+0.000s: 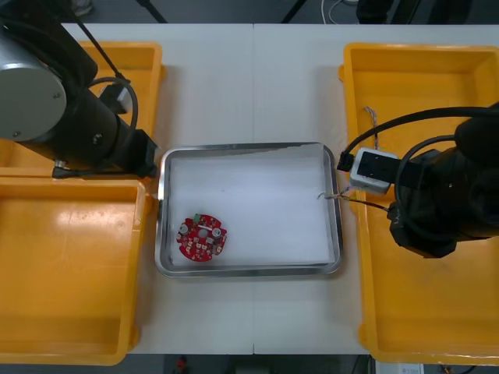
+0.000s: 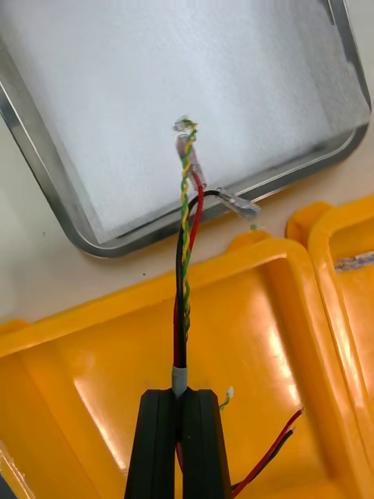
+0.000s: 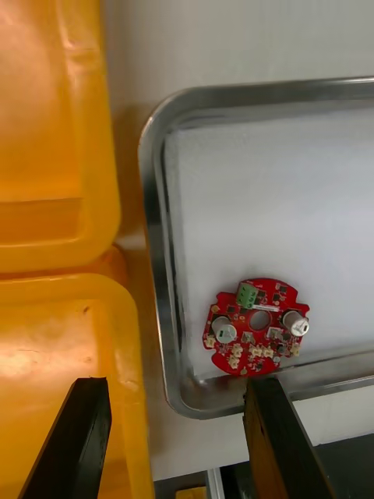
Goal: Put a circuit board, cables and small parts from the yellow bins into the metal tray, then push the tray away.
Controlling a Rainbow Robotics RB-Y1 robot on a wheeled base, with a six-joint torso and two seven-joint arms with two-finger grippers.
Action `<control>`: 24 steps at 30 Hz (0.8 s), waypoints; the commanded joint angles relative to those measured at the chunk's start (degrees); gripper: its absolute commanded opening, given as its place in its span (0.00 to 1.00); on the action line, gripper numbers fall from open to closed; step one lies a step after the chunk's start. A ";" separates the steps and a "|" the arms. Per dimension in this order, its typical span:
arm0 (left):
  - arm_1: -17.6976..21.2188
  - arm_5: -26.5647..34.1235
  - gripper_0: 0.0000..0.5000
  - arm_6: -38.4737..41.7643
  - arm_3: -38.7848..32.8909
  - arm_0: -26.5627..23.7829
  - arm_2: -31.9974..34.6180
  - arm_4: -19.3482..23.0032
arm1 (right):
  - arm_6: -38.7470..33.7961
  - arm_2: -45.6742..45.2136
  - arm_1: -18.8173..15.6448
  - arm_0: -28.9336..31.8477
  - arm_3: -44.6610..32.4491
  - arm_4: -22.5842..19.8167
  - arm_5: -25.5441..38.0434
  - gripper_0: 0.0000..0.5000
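Observation:
A round red circuit board (image 1: 203,238) lies in the near left corner of the metal tray (image 1: 249,149), white inside; it also shows as the circuit board (image 3: 256,326) beyond my left fingers. My left gripper (image 3: 178,437) hangs open over the tray's (image 3: 156,234) left rim and the bin beside it. My right gripper (image 2: 185,437) is shut on a red and yellow cable (image 2: 185,234), held over the near right bin. The cable's free end (image 1: 331,195) reaches past the tray's (image 2: 47,179) right rim.
Two yellow bins (image 1: 70,273) stand at the table's left and two yellow bins (image 1: 421,101) at its right. A thin cable (image 1: 369,117) lies in the far right bin. The held cable's other end hangs under my right gripper.

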 commanded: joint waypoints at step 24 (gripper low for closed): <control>7.35 -21.25 1.00 -37.57 36.57 -13.85 6.96 -4.58 | 14.16 24.70 21.47 -18.31 19.65 15.49 -0.83 0.00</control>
